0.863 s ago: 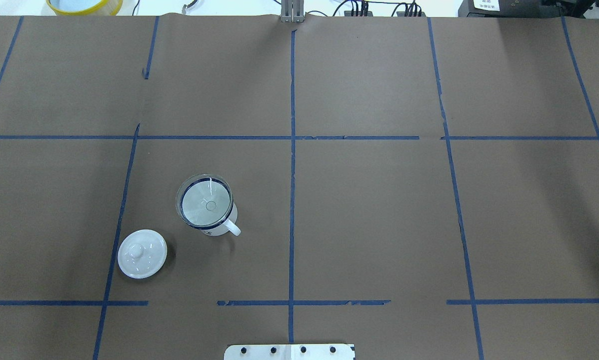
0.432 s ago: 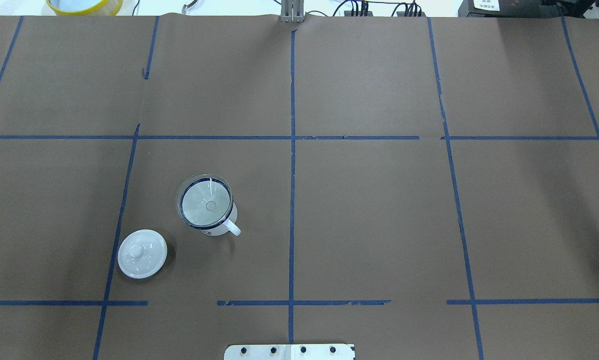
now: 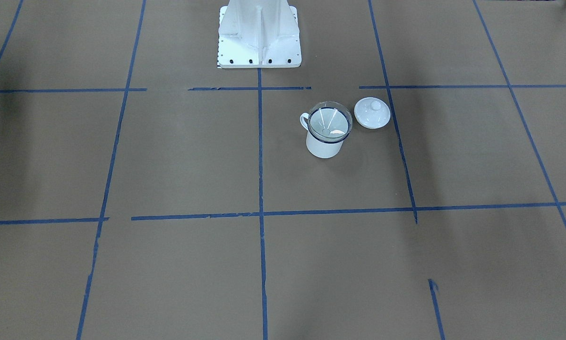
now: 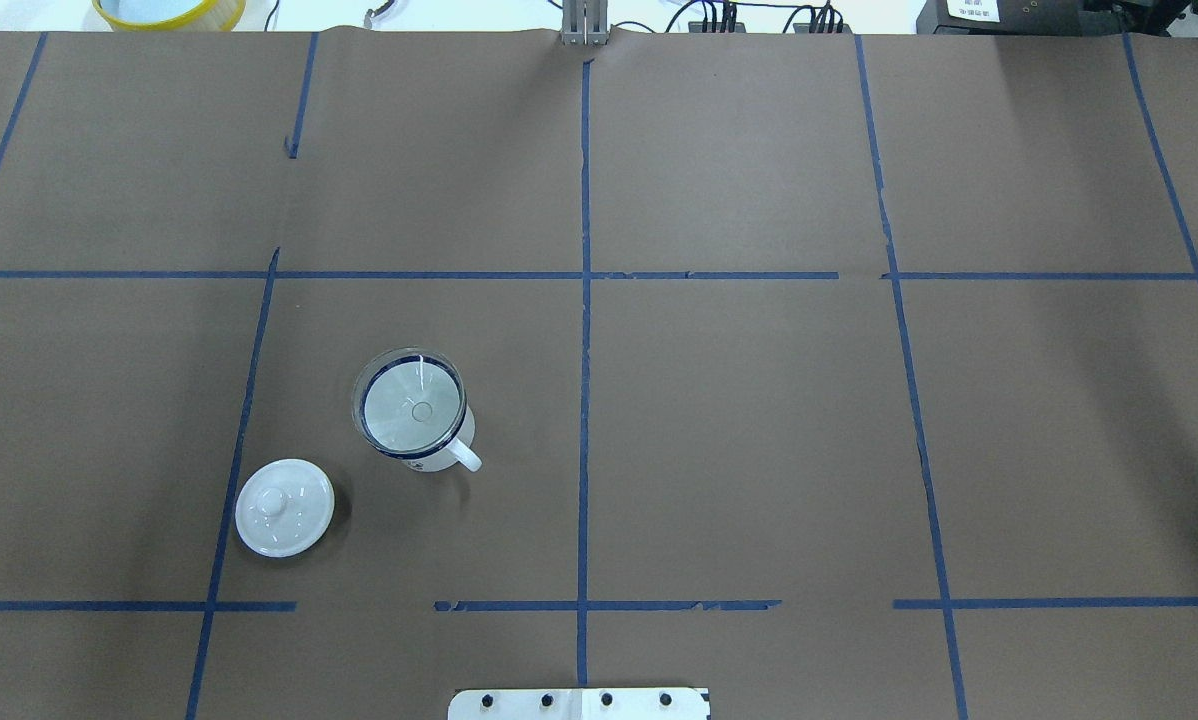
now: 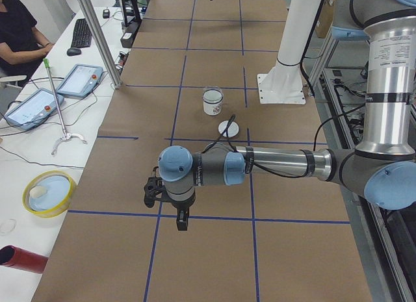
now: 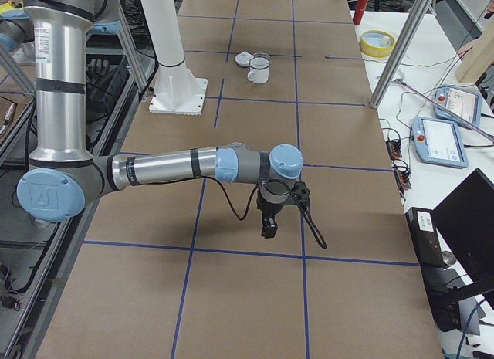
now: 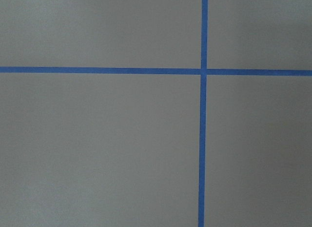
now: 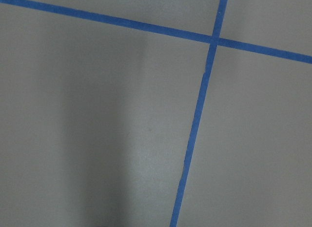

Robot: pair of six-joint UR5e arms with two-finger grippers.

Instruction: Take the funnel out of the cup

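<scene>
1. The cup stands upright on the table, in the lower left part of the overhead view. Its loop handle points toward the frame's lower right.
2. The funnel sits in the cup's mouth with its wide end up. Its clear rim reaches slightly past the cup's dark blue rim, and its spout points down inside.
3. A white knobbed lid lies flat near the cup, to its lower left in the overhead view, and does not touch it.
4. In the front-facing view the cup is right of centre in the upper half, with the lid to its upper right. The robot base is at the top edge.
5. In the left side view the left gripper points down at mid-frame, over the blue tape lines. It is well apart from the cup higher in the frame. I cannot tell whether it is wide or narrow.
6. In the right side view the right gripper also points down at mid-frame, far from the cup near the top. Its opening cannot be judged either.
7. Both wrist views show only brown paper and crossing tape.
</scene>
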